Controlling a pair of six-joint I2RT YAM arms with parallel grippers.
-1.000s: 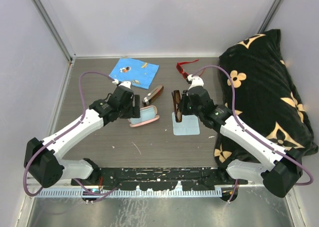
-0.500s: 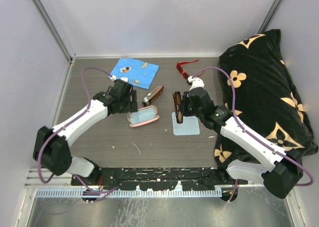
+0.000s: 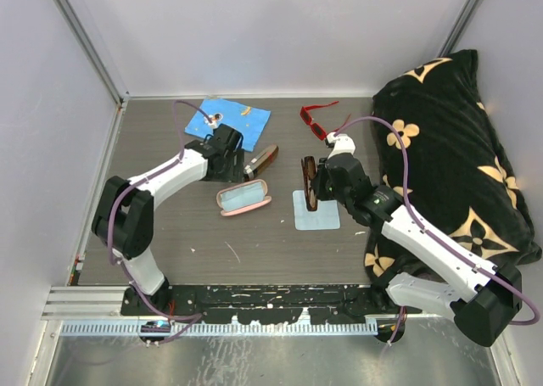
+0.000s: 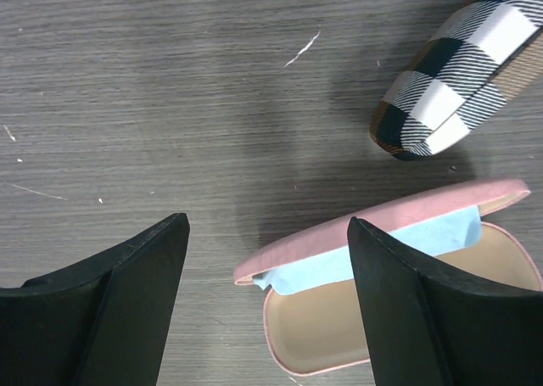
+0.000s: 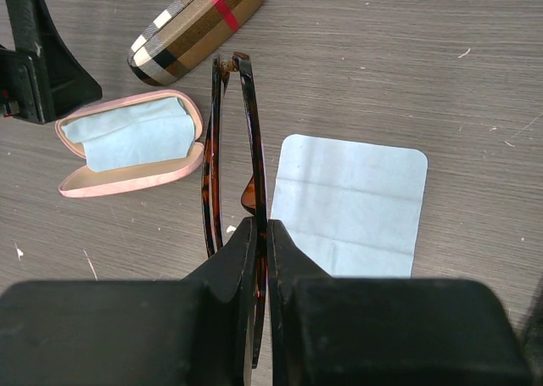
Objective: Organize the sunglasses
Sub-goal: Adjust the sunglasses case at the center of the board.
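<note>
The dark brown sunglasses [image 3: 310,170] hang folded, edge-on above the table, and my right gripper [image 3: 313,189] is shut on them. In the right wrist view the fingertips pinch the sunglasses' frame [image 5: 250,191] near the bridge, gripper [image 5: 260,226] shut. The red sunglasses [image 3: 316,121] lie at the back of the table. The pink case [image 3: 244,199] lies open with a blue cloth inside. My left gripper [image 3: 237,166] stands open just behind it. In the left wrist view the pink case [image 4: 399,310] has one end between the fingers, gripper [image 4: 267,225] holding nothing.
A plaid brown-and-black case [image 3: 261,159] lies shut behind the pink one. A light blue cloth [image 3: 316,209] lies flat under the held sunglasses. A patterned blue cloth [image 3: 227,119] is at the back left. A black flowered cushion [image 3: 450,148] fills the right side.
My left arm has folded and swung its open gripper from the pink case's left side to behind it, near the plaid case. The right gripper and the brown sunglasses have shifted slightly right.
</note>
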